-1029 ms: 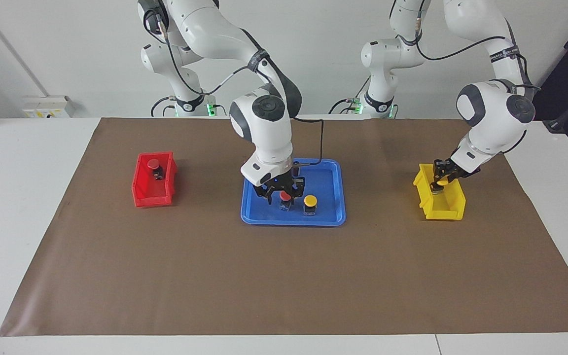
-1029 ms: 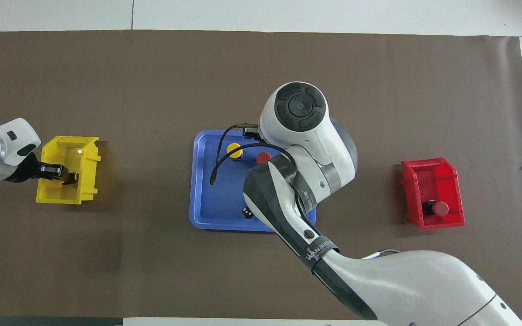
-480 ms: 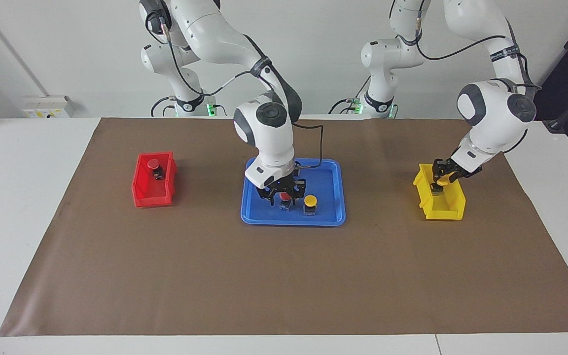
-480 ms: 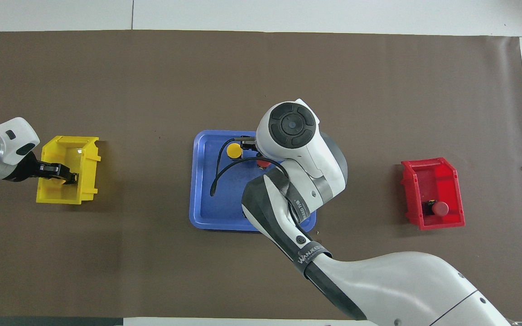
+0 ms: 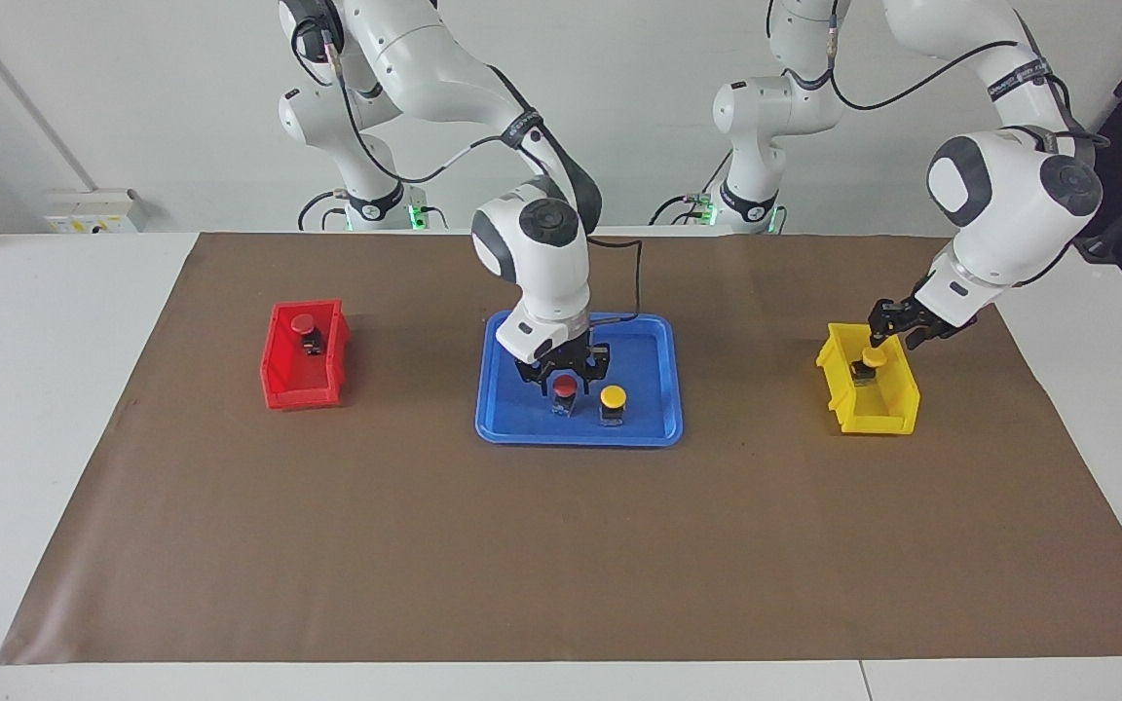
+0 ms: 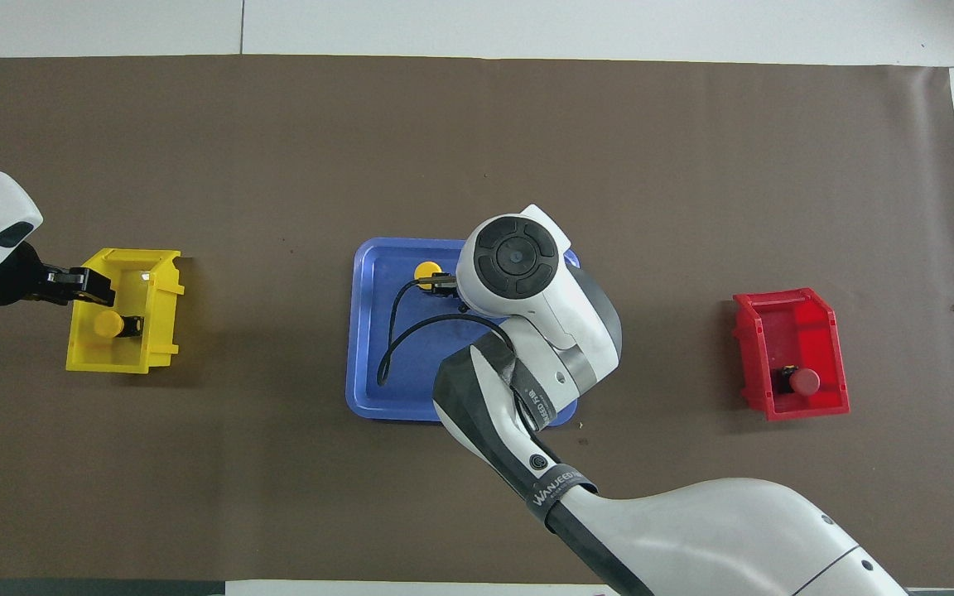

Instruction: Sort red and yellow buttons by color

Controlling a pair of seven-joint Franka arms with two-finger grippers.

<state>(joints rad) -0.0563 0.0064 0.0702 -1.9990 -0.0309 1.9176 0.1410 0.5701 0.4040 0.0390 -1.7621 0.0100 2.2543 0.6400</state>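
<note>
Landmark is the blue tray [image 5: 663, 428], mid-surface. The brown mat [image 5: 561, 545] covers most of the surface [image 5: 35, 389].

Your right arm [image 5: 444, 68] comes in over the tray. Your left arm [image 5: 1009, 195] is out past the tray at its own end of the surface.

Bins: the red bin [image 5: 279, 389] sits well off the tray toward the right arm's end, the yellow bin [image 5: 887, 414] well off it toward the left arm's end.

Buttons, four in all:
- sorted red button [image 5: 305, 326] in the red bin
- sorted yellow button [image 5: 872, 360] in the yellow bin
- tray red button [image 5: 566, 387], with the tray yellow button [image 5: 613, 398] just beside it toward the left arm's end. Both stand upright along the tray edge farther from the robots.

Right gripper [image 5: 562, 373] is directly above the tray red button, fingers straddling the cap and not clenched; I can't tell whether they touch it. In the overhead view the wrist hides that button.

Left gripper [image 5: 890, 329] hangs over the yellow bin, released and holding nothing, with the sorted yellow button just under it.

Key relation: the tray red button is straight below the right gripper with its axis vertical, so I'd judge the next move to be a short drop and a squeeze. The right arm owns it. Watch the neighbouring tray yellow button, since the finger on that side has little room.
</note>
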